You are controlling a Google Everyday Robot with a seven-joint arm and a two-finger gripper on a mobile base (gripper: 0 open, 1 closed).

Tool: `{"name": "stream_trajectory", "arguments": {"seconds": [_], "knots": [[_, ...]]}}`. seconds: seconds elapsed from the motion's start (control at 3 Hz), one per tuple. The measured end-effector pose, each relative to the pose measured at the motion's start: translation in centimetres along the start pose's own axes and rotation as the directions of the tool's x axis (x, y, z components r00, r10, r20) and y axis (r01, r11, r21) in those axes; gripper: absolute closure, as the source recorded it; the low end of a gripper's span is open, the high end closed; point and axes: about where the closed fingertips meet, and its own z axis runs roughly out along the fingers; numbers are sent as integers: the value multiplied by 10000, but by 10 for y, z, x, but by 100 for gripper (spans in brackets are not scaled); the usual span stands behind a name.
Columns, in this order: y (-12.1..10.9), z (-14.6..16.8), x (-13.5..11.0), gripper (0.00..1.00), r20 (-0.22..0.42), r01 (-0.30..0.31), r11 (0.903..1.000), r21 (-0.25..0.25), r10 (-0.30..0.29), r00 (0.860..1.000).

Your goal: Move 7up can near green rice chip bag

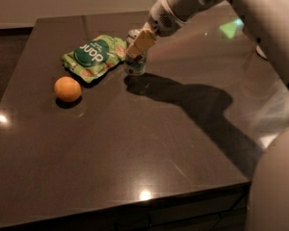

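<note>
Can (135, 67) upright, upper centre of frame, just beside the bag's (93, 57) right edge. Can label not legible. Tool (137, 49) comes in from upper right, its beige fingers (141, 42) closed on the can's top half. Bag: dark green round logo, white lettering upside down, unclear. Orange (67, 89) at left, below the bag. Surface (149, 148) bare across centre and lower frame; front edge at bottom.

The tool (135, 49) clamped on the 7up can (136, 67) hides its upper part; the arm (260, 13) is cropped.
</note>
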Motion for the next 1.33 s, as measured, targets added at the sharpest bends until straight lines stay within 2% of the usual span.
{"name": "stream_trajectory", "arguments": {"seconds": [0.33, 0.67, 1.33], "knots": [[2, 23, -20, 88, -183, 502, 9985, -209, -506, 9986], [0, 48, -24, 57, -461, 911, 9951, -392, -929, 9946], [0, 64, -20, 11, -602, 1082, 9926, -546, -1114, 9919]]}}
